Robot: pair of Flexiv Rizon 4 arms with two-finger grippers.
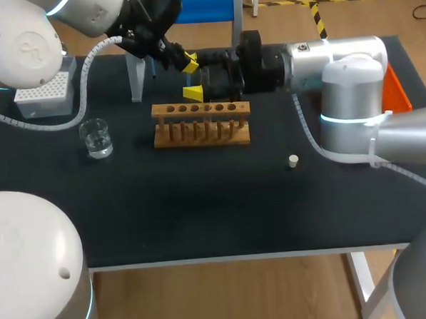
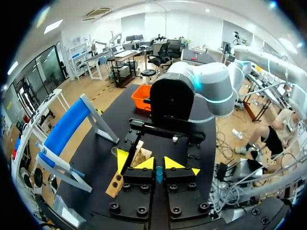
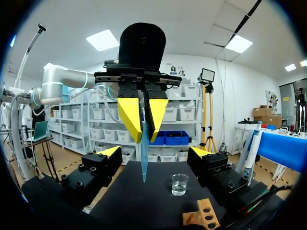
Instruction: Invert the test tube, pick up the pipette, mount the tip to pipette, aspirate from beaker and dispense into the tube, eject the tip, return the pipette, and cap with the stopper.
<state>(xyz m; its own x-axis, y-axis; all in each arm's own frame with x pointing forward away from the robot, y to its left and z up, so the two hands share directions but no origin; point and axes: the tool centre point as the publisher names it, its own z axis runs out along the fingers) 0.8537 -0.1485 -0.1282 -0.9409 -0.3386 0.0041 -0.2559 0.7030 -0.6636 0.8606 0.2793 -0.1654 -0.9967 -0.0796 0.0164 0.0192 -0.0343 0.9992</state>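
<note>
The left gripper (image 2: 159, 165) fills the foreground of its own wrist view. Its yellow tips are pressed onto the test tube (image 2: 159, 174), which shows here only end-on, as a small blue spot between them.

The right wrist view gives the tube's whole length. It is a slim, translucent pale blue tube, gripped near one end and hanging upright over the black table (image 1: 202, 217), narrowing to a point at its lower end. I cannot tell which end is the mouth. In this view the right gripper (image 3: 153, 153) is spread wide, with one black finger on either side of the tube and both clear of it.

In the head view the two grippers meet just behind the wooden test tube rack (image 1: 200, 122) and partly hide the tube. This view shows the small pale stopper (image 1: 293, 161), lying on the table apart from the rack on the right arm's side. It also shows the white tip box (image 1: 41, 93) on the left arm's side. The glass beaker (image 1: 96, 137), holding clear liquid, stands between the tip box and the rack.
</note>
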